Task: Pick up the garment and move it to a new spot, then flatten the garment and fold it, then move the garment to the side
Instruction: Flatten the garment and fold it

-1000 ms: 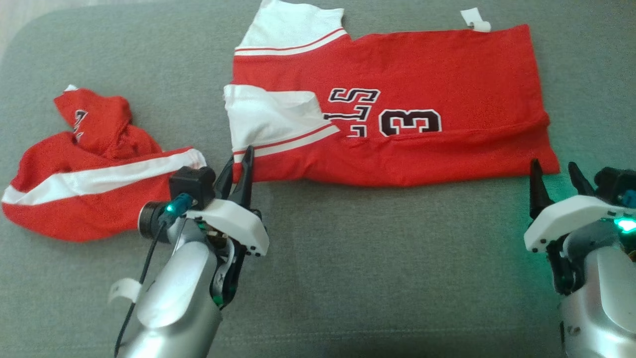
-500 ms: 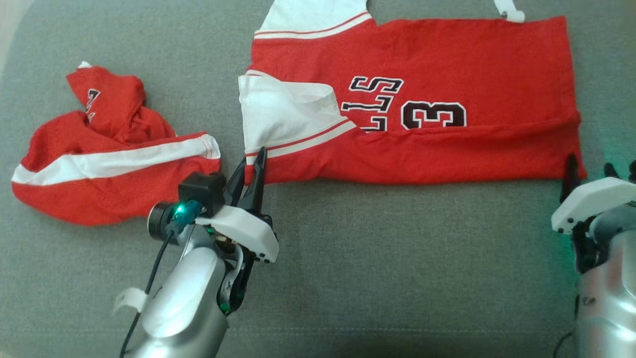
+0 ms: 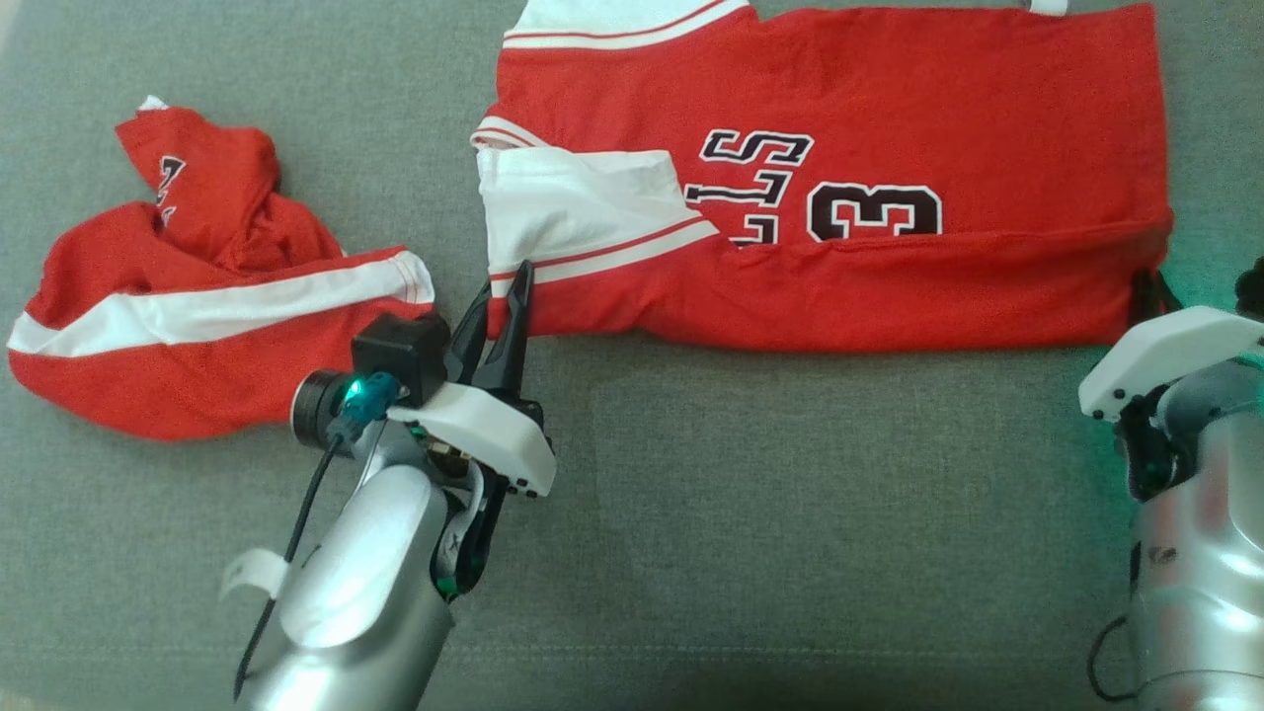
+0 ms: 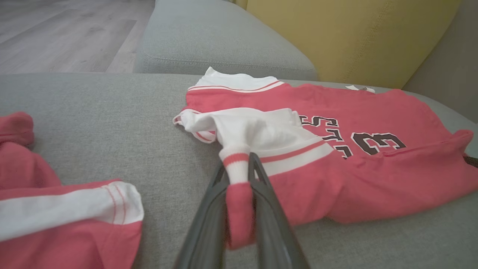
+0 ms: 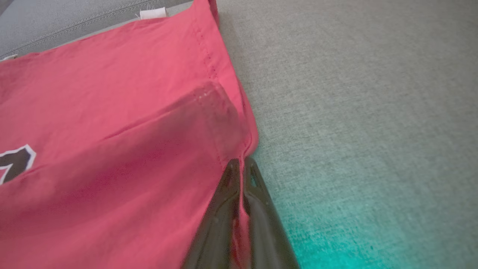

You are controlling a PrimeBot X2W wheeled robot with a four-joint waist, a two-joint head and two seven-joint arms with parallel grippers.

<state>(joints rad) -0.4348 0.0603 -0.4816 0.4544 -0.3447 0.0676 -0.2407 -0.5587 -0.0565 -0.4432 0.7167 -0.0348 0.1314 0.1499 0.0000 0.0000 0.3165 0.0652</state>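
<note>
Subject: red jersey [image 3: 839,178], flat on grey sofa seat [image 3: 741,513], near edge doubled over lengthwise. Left gripper [image 4: 239,170] pinches sleeve-end corner; right gripper [image 5: 241,164] fingers closed on hem corner. Judged: flattening done, folding under way, move aside pending. Second red garment [image 3: 197,306] lies apart, left.

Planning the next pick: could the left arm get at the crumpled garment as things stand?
Likely not yet. The crumpled garment lies close beside the left gripper, but that gripper is shut on the jersey's corner and would have to let go first.
</note>
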